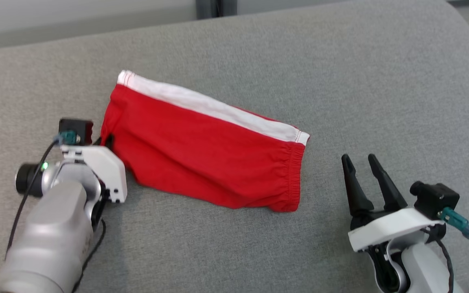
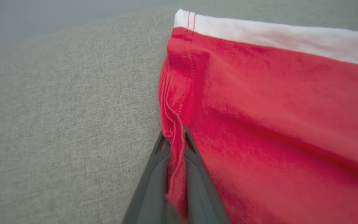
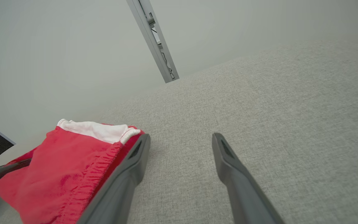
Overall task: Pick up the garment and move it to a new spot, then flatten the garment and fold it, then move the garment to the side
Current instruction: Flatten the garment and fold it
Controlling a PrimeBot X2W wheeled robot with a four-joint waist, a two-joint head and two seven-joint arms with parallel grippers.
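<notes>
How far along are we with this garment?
Looks done: the garment lies flat, apparently folded, layers stacked at its left edge, on the grey cushion. In hand: the left claw is pinched on that edge; the right claw is open, apart from it. Left: moving it aside.

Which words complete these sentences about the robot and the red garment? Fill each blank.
1. The left pincer is ____ on the garment.
2. Along one edge the garment has a ____ band.
3. The right pincer stands ____, apart from the garment.
Missing words: shut; white; open.
</notes>
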